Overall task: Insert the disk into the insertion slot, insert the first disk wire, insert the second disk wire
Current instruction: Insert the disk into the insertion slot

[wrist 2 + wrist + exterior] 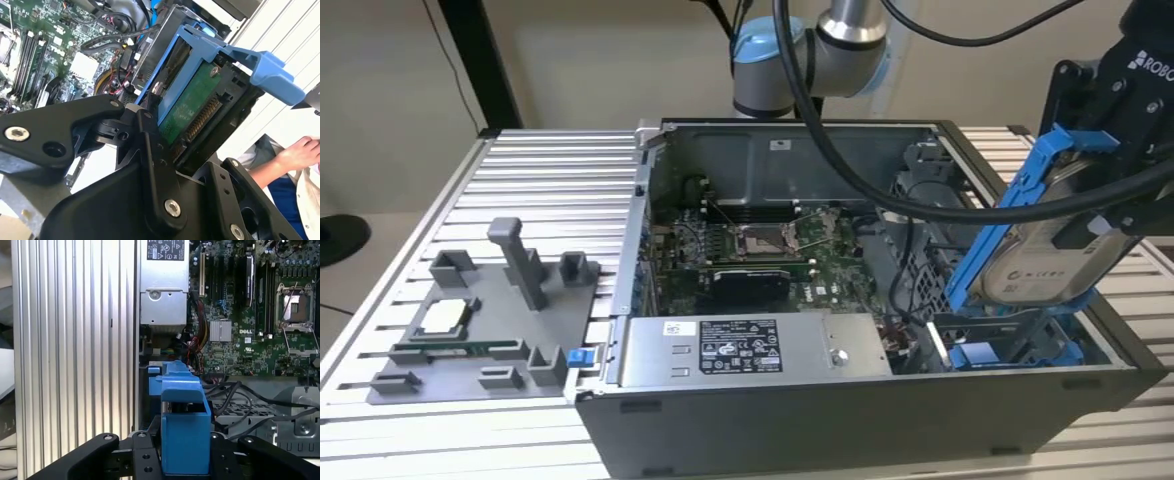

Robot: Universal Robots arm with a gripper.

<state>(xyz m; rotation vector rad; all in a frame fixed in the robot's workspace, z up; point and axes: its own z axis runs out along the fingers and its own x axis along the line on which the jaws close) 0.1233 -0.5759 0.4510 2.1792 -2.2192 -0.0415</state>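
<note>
Gripper (pixel 1097 150) clamped on the disk (pixel 1047 255), fingers pressing either side of its blue carrier (seen in both wrist views); disk held tilted. Insertion slot (pixel 1007 350) lies below the gripper; the disk's lower end hangs just above it, not seated.

Black cables (pixel 921 210) sag across the open case close beside the tilted disk (pixel 1041 250), and the slot (pixel 1003 345) below stands open between power supply (pixel 747 350) and case wall (pixel 1121 385).

Metal disk (pixel 1041 250) in blue plastic
</note>
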